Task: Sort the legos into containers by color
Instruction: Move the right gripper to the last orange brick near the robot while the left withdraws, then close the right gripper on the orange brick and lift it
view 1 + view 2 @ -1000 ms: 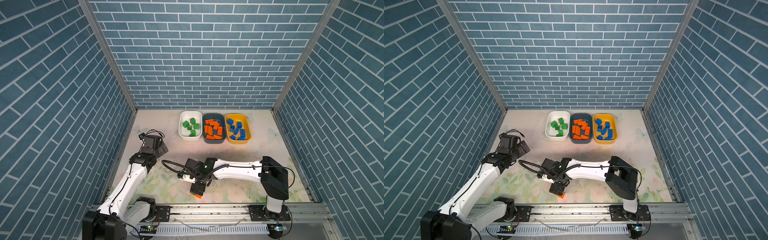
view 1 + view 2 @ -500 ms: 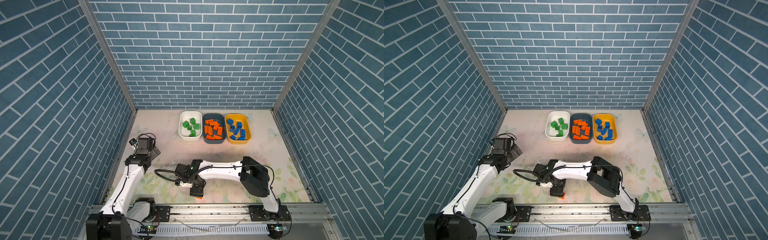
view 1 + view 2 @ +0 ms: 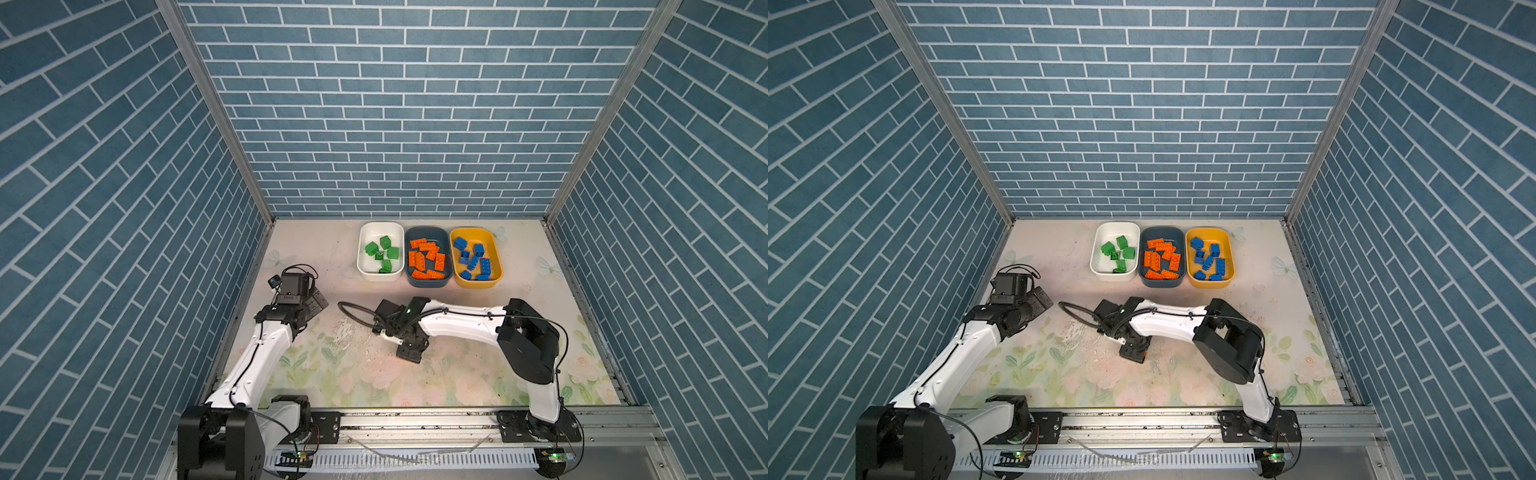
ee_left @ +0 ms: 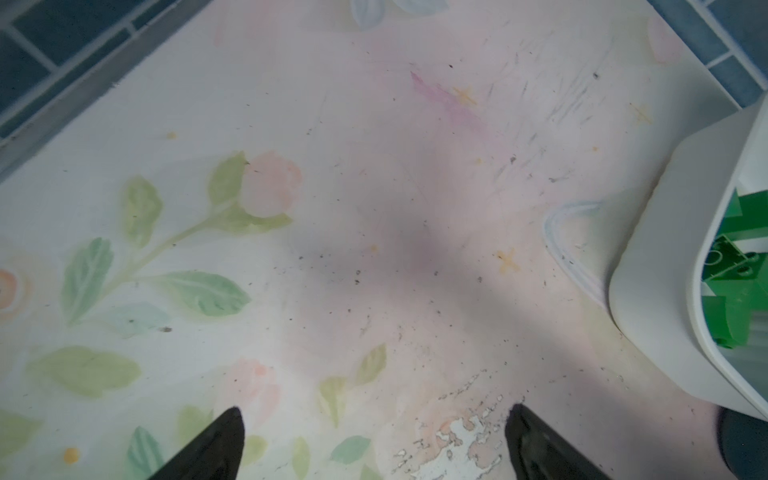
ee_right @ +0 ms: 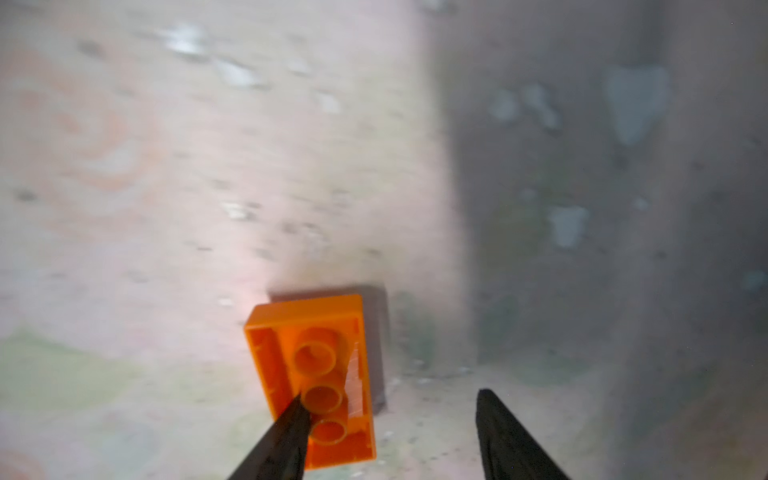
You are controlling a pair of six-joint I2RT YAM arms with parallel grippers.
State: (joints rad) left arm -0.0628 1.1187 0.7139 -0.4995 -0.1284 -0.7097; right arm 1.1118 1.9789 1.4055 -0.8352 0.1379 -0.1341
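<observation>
Near the front middle of the table [image 3: 457, 374], the right tool [image 5: 389, 397] has narrowed since a second ago, yet its jaws are still apart. One finger overlaps the upturned orange brick [image 5: 316, 365], so nothing is pinched. It seems the last loose piece. The left tool [image 4: 374, 411], spread wide and empty, hangs beside the white tub [image 3: 360, 253]. Nothing bars the way to the teal tub [image 3: 428, 284], which holds the other orange bricks.

I count three tubs on the desk [image 3: 457, 374]: one white tub [image 3: 381, 276], one dark teal tub [image 3: 428, 284], one yellow tub [image 3: 478, 284]. Inside them are about six green bricks [image 3: 385, 241], about eight orange plates [image 3: 417, 259] and seven blue blocks [image 3: 485, 264]. One loose orange brick [image 5: 328, 361] sits outside. My claws number two: left claw [image 4: 375, 407], right claw [image 5: 389, 397].
</observation>
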